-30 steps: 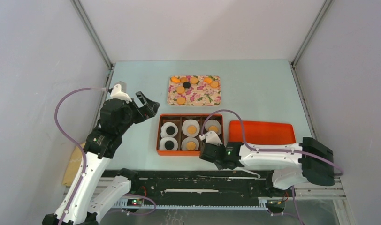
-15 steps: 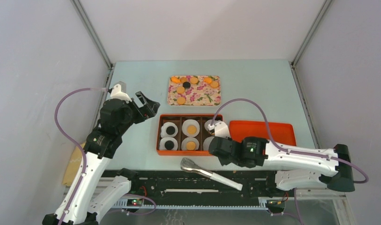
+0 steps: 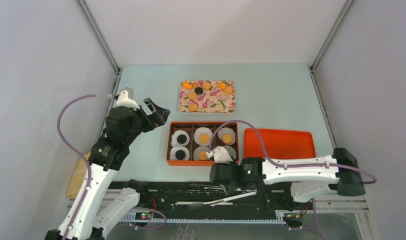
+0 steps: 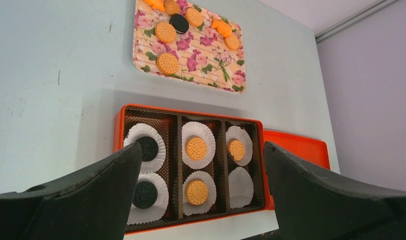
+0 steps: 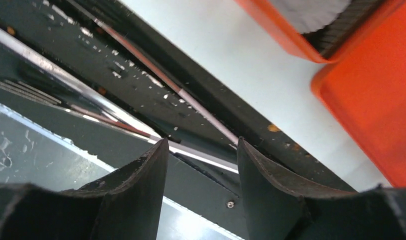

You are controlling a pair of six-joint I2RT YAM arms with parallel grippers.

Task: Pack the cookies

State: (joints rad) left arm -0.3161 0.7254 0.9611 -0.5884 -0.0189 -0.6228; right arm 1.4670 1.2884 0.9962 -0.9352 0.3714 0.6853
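Note:
An orange box [image 3: 169,146] holds six white paper cups. In the left wrist view two black cookies [image 4: 147,148] fill its left column, and orange cookies [image 4: 196,148] lie in both middle cups and the far right cup. The near right cup [image 4: 239,187] is empty. A floral tray [image 3: 218,104] behind the box carries several orange cookies [image 3: 193,107] and one black cookie [image 3: 198,90]. My left gripper [image 3: 158,111] is open and empty, held above the table left of the box. My right gripper [image 3: 231,186] is open over the black rail, nothing between its fingers [image 5: 141,185].
An orange lid [image 3: 278,142] lies right of the box. Metal tongs [image 3: 218,200] lie on the black rail at the near edge, under my right wrist. A piece of brown cardboard [image 3: 76,177] lies by the left wall. Grey walls enclose the table.
My right arm swung out towards the box's right column, then back down over the near rail. The tongs on the rail lie further forward and at a different angle. The left arm has not moved.

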